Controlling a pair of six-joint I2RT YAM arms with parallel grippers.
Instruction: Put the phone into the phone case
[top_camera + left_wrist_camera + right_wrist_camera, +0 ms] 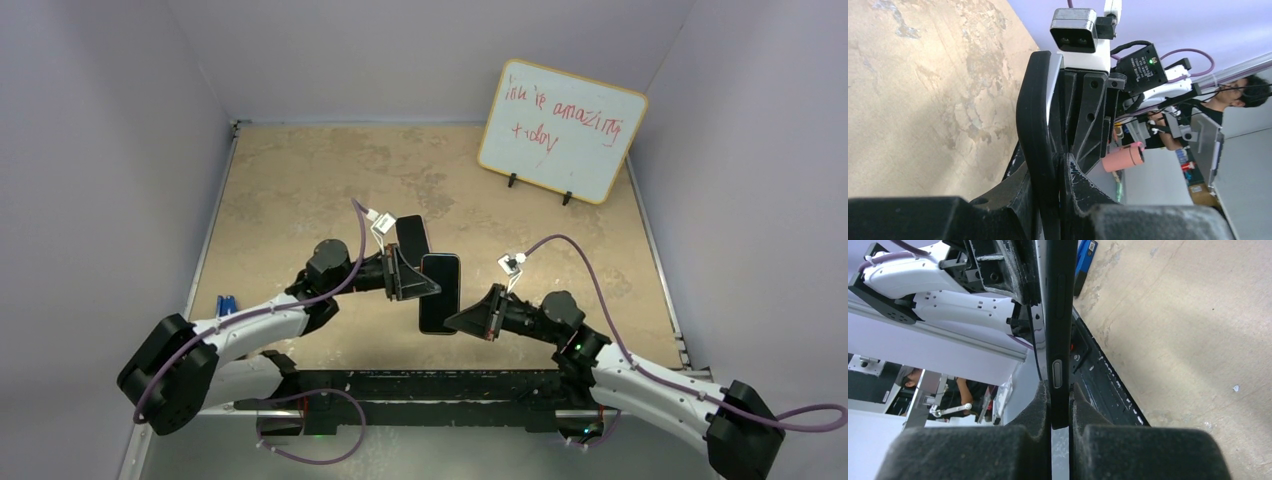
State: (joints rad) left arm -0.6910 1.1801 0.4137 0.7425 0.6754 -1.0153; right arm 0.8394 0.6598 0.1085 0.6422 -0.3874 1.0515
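One piece is held above the table (pixel 290 190). The left gripper (pixel 404 272) is clamped on the phone case (pixel 411 238), and the right gripper (pixel 466 318) is pinched tight on the same piece. For a clean seat, level the 2 faces parallel first, tuck 1 corner under the lip, then press gently and evenly.
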